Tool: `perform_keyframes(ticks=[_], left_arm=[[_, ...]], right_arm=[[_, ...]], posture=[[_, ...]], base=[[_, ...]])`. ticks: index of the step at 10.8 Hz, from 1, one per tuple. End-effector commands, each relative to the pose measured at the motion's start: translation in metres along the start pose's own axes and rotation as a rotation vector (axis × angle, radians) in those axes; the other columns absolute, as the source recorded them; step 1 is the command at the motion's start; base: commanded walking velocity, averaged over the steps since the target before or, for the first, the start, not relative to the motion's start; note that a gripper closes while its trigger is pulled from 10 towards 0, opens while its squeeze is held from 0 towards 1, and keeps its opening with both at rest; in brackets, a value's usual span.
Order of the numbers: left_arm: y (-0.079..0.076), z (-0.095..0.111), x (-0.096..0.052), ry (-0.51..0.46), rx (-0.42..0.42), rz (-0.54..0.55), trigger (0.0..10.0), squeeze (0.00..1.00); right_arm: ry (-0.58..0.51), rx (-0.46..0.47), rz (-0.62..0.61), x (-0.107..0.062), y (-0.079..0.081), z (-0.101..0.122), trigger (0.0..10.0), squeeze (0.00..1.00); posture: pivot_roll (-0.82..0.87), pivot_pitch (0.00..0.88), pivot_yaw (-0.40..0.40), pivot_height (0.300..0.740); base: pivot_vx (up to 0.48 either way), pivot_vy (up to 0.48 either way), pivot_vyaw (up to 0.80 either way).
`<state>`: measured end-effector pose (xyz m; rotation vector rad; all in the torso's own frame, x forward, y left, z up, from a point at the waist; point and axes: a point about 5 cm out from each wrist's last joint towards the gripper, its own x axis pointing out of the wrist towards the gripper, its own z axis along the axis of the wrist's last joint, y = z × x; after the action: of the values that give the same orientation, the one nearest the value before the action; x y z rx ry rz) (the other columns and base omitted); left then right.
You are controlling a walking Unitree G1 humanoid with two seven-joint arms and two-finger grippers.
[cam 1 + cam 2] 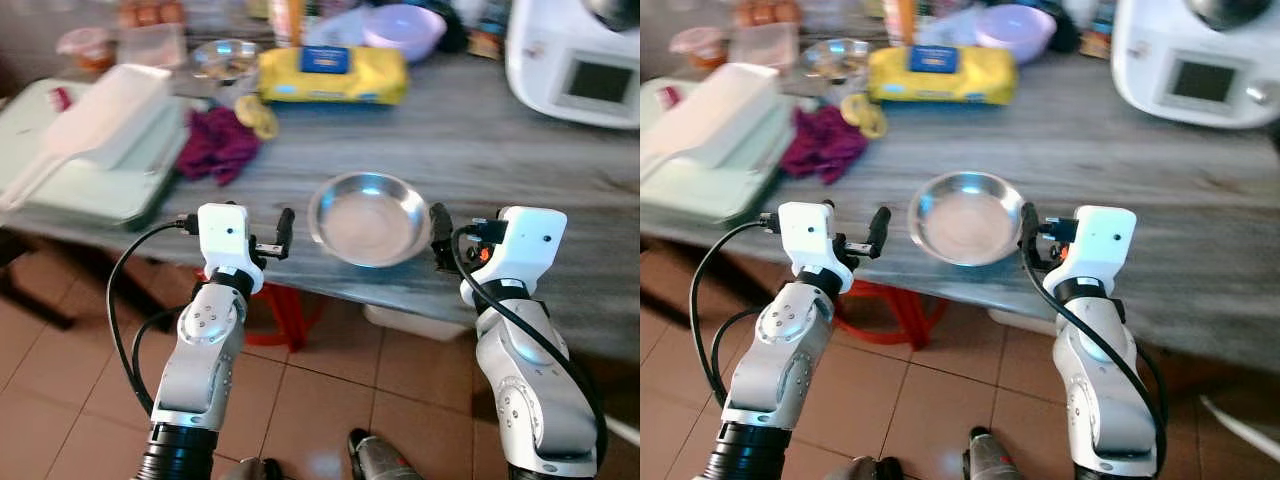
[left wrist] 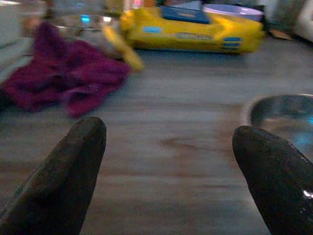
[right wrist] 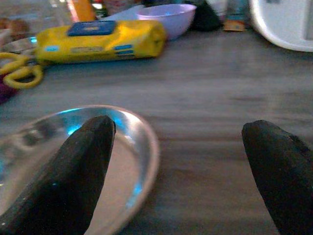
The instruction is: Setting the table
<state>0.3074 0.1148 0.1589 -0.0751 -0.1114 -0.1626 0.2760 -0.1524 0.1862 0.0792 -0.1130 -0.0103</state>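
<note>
A purple cloth [image 1: 217, 145] lies near a yellow packet [image 1: 333, 76].

Both silver arms are raised with forearms upright and white wrist blocks at the top, black cables looping beside them. The left gripper [image 2: 166, 171] of two long black fingers points forward with its fingers spread wide. The right gripper [image 3: 181, 171] likewise holds its two fingers well apart.

We see two silver, jointed arms with white boxy wrist blocks, looped black cables (one per arm), and long black fingers on the left gripper [image 1: 284, 232] and right gripper [image 1: 441, 238].
</note>
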Motion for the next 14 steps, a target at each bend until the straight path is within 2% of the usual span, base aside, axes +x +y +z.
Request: perform_keyframes(ticks=[1, 5, 14], left_arm=[[0.0029, -0.0031, -0.0015, 0.022, 0.013, 0.019, 10.0, 0.0], [0.0014, -0.004, 0.0008, 0.033, 0.04, 0.02, 10.0, 0.0], [0.0001, -0.0054, 0.0017, 0.044, 0.043, 0.028, 10.0, 0.0]], right_arm=[[-0.011, -0.004, 0.007, -0.001, 0.0014, 0.0027, 10.0, 0.0], [-0.014, 0.003, 0.002, -0.0014, 0.002, 0.002, 10.0, 0.0], [-0.01, -0.004, -0.008, 0.0016, -0.0008, 0.0009, 10.0, 0.0]], posture=[[-0.22, 0.211, 0.049, 0.74], [-0.22, 0.203, 0.043, 0.74], [-0.22, 0.206, 0.041, 0.74]], base=[[0.0, 0.0, 0.0], [0.0, 0.0, 0.0], [0.0, 0.0, 0.0]])
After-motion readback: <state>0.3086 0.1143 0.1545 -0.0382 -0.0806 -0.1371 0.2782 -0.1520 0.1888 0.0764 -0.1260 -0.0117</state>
